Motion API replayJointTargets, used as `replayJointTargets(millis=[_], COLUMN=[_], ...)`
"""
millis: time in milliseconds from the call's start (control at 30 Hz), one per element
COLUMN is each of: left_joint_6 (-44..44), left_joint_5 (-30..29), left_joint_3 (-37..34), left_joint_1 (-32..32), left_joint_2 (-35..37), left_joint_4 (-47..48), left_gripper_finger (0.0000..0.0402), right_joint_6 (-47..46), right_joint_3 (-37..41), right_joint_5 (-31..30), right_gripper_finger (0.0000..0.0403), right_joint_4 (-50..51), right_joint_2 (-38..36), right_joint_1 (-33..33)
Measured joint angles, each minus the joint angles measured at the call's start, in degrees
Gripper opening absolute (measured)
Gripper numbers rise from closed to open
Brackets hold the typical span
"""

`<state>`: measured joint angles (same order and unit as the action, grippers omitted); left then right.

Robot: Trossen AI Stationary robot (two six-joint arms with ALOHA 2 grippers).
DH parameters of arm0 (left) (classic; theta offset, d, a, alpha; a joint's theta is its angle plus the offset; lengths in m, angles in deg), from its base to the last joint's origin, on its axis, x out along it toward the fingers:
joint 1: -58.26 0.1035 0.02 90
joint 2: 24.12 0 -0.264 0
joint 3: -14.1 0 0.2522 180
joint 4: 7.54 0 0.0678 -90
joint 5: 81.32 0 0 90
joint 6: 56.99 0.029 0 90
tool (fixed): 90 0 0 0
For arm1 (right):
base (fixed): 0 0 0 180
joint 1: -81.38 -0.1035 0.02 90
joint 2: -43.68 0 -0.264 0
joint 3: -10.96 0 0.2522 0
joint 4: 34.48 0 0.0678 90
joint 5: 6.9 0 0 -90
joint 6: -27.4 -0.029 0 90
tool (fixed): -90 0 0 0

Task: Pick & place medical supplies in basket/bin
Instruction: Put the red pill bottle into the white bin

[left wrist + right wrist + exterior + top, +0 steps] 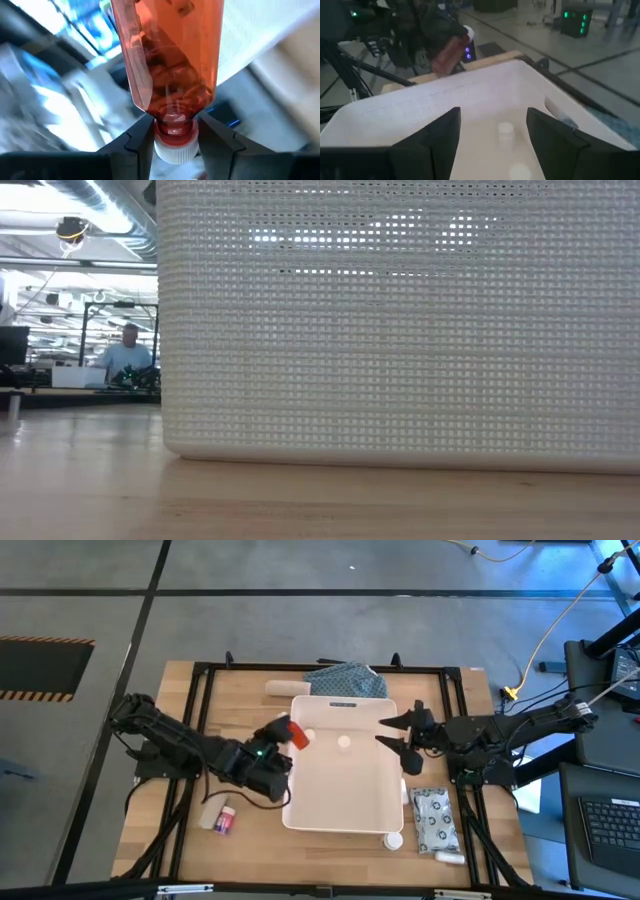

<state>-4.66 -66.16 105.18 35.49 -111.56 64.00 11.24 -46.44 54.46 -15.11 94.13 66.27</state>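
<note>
Left gripper (283, 732) clenched on red bottle (297, 734) neck at bin (345, 810) edge; move further inboard before dropping. Right gripper (392, 733) spread wide, empty.

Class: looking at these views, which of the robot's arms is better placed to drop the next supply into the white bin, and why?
Left. The left gripper is shut on the red bottle at the white bin's left rim. The right gripper hangs open and empty over the opposite rim.

Three tubs (345, 802), one red bottle (297, 735), one pouch (434, 819).
</note>
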Motion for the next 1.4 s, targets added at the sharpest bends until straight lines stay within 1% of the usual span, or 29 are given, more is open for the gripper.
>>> replayJointTargets(millis=[33,100,233,300,400,467,533,633,767,867,967,1033,1100,1200,1267,1300,1400], left_joint_6=[6.9,17.6,32.9,40.1,48.6,52.1,53.9,54.3,51.6,47.4,40.4,34.9,30.4,26.3,24.2,23.5,21.3], left_joint_5=[0.2,2.0,6.9,9.7,14.2,18.2,22.8,29.5,38.4,47.8,57.6,63.2,68.0,76.0,80.0,80.9,81.2], left_joint_3=[0.0,0.0,0.0,0.0,0.0,0.0,0.0,0.0,0.0,0.0,-0.1,-0.1,-0.1,-0.1,-0.1,0.0,0.0], left_joint_1=[0.2,0.8,1.9,2.5,3.2,3.6,3.9,4.3,4.3,4.3,4.3,4.3,4.6,5.9,6.8,7.3,8.8], left_joint_2=[0.0,0.0,0.0,0.0,0.0,0.0,0.0,0.0,0.0,0.0,0.0,0.0,0.0,0.0,0.0,0.0,0.0], left_joint_4=[-2.4,-7.3,-17.2,-22.0,-29.9,-34.8,-38.8,-43.6,-46.7,-47.9,-51.0,-54.3,-57.2,-60.1,-61.2,-61.3,-61.1], left_gripper_finger=[0.0124,0.0125,0.0125,0.0125,0.0125,0.0127,0.013,0.0136,0.0141,0.0142,0.0142,0.0142,0.0142,0.0143,0.0143,0.0143,0.014], right_joint_6=[0.6,2.8,7.1,8.5,9.3,9.8,12.2,15.2,27.3,35.1,37.4,38.3,38.8,38.8,38.8,38.4,36.4], right_joint_3=[0.0,0.0,0.0,0.0,0.0,0.0,0.0,0.0,0.0,0.0,0.0,0.0,0.0,0.0,0.0,0.0,0.0], right_joint_5=[0.0,0.0,0.2,1.5,6.7,10.4,12.2,12.3,12.3,12.3,13.2,18.0,24.4,31.5,33.3,33.7,34.8], right_gripper_finger=[0.0228,0.0228,0.0228,0.0228,0.0228,0.0228,0.0228,0.0228,0.0228,0.0228,0.0228,0.0228,0.0228,0.0228,0.0228,0.0228,0.0228], right_joint_4=[-1.0,-3.2,-8.7,-10.9,-12.3,-11.8,-11.9,-11.9,-11.7,-11.8,-11.8,-11.8,-12.5,-15.5,-18.2,-19.9,-24.1], right_joint_2=[0.5,1.6,4.2,5.2,6.2,6.3,6.5,6.6,6.6,6.6,6.6,6.6,6.6,6.6,6.7,7.0,8.5], right_joint_1=[0.0,0.0,0.0,0.0,0.8,1.5,2.0,2.4,2.6,2.6,2.6,2.7,2.6,2.6,2.6,2.6,2.6])
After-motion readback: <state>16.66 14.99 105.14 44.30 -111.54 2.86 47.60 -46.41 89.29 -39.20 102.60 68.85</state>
